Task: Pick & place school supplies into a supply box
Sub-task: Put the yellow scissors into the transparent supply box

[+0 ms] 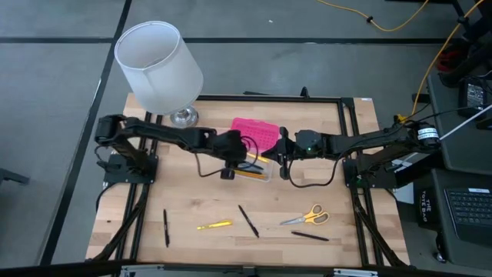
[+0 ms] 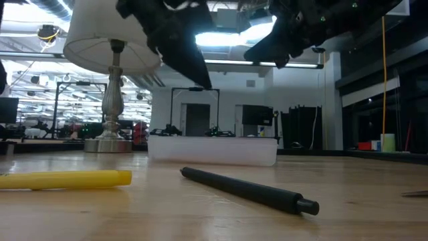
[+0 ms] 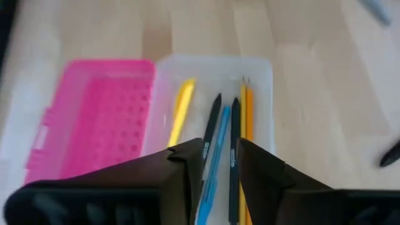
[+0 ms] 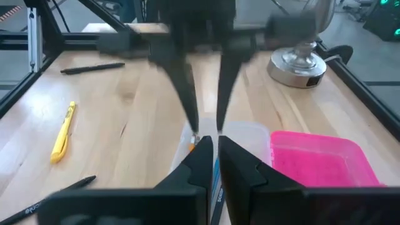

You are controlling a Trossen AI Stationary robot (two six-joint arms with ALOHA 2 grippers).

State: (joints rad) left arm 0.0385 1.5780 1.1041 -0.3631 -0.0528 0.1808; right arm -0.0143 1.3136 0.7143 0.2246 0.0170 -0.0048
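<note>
left gripper [image 3: 214, 167] hangs parted and empty over the clear plastic box base [image 3: 259, 81]. pens [image 3: 211, 128] lie inside. right gripper [image 4: 215, 145], nearly closed on nothing, hovers beside it.

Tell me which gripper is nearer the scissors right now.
Right. The right gripper sits over the box's end, on the same side of the table as the scissors; the left gripper hangs farther off, over the box's left part.
</note>
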